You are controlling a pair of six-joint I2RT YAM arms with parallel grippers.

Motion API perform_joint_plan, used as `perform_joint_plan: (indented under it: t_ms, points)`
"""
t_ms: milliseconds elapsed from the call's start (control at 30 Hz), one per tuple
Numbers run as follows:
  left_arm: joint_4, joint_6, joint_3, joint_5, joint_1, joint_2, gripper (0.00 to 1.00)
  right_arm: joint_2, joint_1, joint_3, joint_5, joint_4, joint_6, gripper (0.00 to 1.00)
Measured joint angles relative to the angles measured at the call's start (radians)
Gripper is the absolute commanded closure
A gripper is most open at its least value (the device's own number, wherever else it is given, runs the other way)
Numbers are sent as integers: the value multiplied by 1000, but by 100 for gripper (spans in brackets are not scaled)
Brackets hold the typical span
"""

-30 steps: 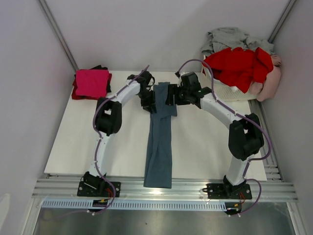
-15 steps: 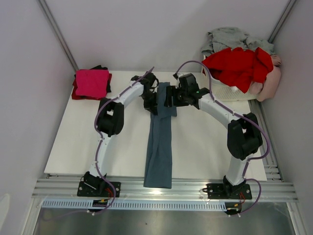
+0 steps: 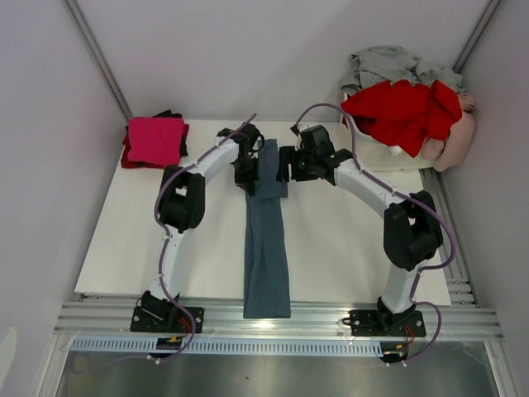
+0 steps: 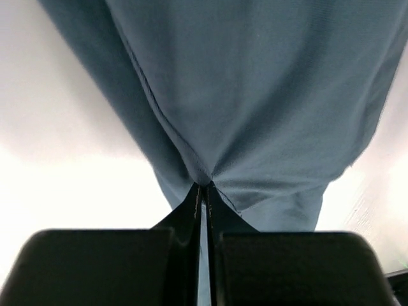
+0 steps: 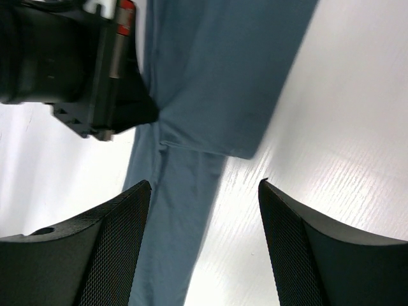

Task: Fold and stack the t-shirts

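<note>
On the tabletop (image 3: 347,240), centre, blue-grey t-shirt (image 3: 269,248) in long strip: left pincer (image 4: 204,191) pinching its far end, right pincer (image 5: 203,185) spread alongside, gripping nothing.

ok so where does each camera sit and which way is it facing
top external: above and behind, looking down on the table; left arm and right arm whole.
left wrist: looks along the shut left gripper pinching the blue-grey t-shirt.
right wrist: looks down through the open right gripper at the shirt.
shared: both wrist views show that pinch.
</note>
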Motion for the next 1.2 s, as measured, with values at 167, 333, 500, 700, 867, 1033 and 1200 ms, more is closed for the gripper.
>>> perform_joint_plan:
  t_ms: [167,333,500,700,867,1033,1200]
  points:
    - [-1,0,-82,-56,50,-95,100,0,4,0,6,-1,0,28]
    - [-3,0,-122,-86,89,-155,99,0,13,0,16,-3,0,28]
    - [21,0,-183,-90,87,-174,99,13,23,1,19,-8,0,28]
    - [4,-1,-203,-82,88,-143,99,43,25,24,14,-40,0,27]
    - [15,-18,-280,-61,90,-147,96,48,26,37,-5,-49,0,26]
    - [43,-35,-330,-61,91,-183,87,48,26,37,-38,-50,3,25]
    - [70,-39,-403,-48,91,-265,81,48,26,-6,-84,-10,12,21]
